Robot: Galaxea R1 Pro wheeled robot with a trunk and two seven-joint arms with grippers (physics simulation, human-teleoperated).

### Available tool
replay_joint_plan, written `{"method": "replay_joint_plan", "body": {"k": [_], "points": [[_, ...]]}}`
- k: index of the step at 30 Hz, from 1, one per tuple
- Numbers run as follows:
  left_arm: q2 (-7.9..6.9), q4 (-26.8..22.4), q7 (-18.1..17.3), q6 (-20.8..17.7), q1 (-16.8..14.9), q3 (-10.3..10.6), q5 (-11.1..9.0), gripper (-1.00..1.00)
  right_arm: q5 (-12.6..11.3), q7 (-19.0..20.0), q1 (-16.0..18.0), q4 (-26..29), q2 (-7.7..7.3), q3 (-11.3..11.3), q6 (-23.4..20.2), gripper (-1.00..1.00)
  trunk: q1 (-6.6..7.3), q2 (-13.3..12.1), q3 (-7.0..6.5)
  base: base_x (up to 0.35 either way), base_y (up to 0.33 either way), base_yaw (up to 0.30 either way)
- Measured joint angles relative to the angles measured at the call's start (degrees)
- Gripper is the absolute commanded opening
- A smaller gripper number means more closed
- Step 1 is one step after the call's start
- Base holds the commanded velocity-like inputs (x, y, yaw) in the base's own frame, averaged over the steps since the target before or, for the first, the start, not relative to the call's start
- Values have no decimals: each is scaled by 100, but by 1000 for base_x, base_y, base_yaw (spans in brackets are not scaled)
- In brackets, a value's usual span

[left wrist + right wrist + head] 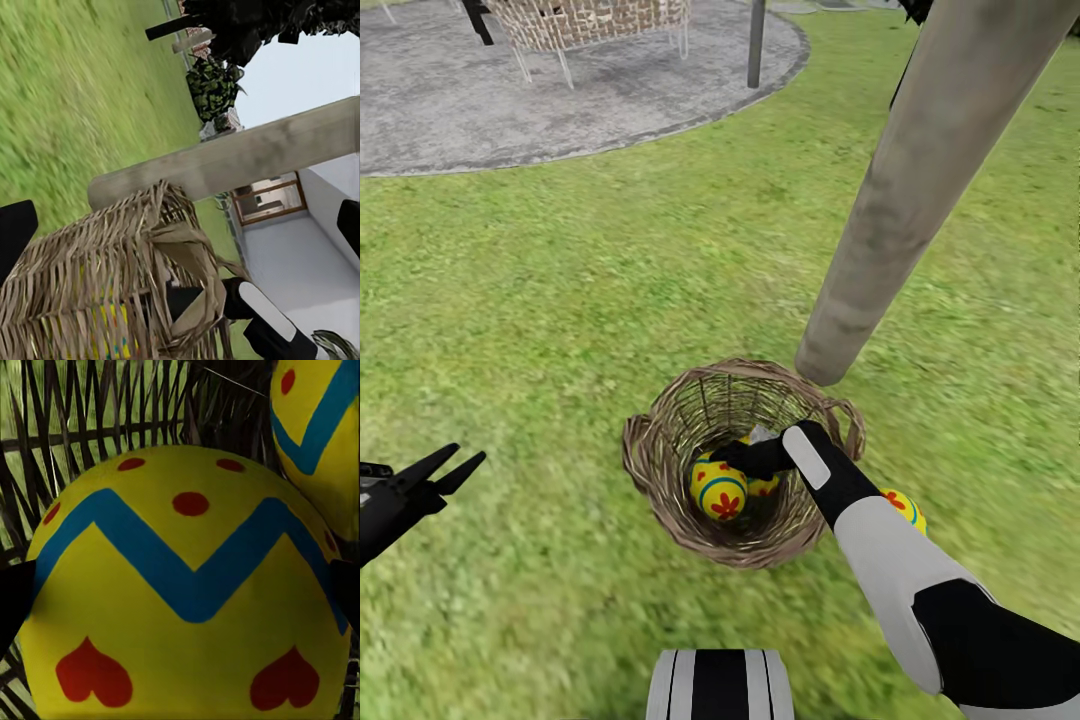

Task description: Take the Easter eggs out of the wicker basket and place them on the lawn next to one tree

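Observation:
The wicker basket (pixel 660 440) stands on the lawn (pixel 560 300) right at the foot of the tree trunk (pixel 920 190). Two yellow Easter eggs lie inside: one (pixel 720 490) in plain sight, the other (pixel 764 487) mostly hidden under my right gripper (pixel 745 455), which reaches down into the basket. In the right wrist view an egg (pixel 187 592) sits between the spread fingertips (pixel 15 600), and the second egg (pixel 322 427) is beside it. The third egg (pixel 905 508) lies on the grass right of the basket, behind my right arm. My left gripper (pixel 445 470) hovers open, left of the basket (pixel 97 285).
A grey round patio (pixel 560 110) with a wicker chair (pixel 590 20) and a dark pole (pixel 757 40) lies far ahead. Open grass surrounds the basket on the left and front. My base (pixel 720 685) is just below the basket. The trunk (pixel 225 161) leans across the right side.

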State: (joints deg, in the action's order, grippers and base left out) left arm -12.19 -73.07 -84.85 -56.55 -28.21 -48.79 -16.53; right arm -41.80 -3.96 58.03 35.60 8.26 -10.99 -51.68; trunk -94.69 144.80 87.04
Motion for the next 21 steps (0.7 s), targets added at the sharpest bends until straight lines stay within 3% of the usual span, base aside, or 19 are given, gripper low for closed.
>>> {"method": "replay_joint_plan", "body": {"k": [14,19,21], "points": [[36,28,-39,3,5,-39,-23,100,6,1,-1,-3,0,1,-2,-100,0,0,0,-43,0,0],[58,0,10,-20,9,36,-2,100,10,2,-1,71,-5,-11,-135,-100,13,-6,-110,0,0,0],[32,12,13,-57,-14,109,14,100,12,9,-1,84,-97,-16,-156,-100,18,-9,-154,0,0,0]]}}
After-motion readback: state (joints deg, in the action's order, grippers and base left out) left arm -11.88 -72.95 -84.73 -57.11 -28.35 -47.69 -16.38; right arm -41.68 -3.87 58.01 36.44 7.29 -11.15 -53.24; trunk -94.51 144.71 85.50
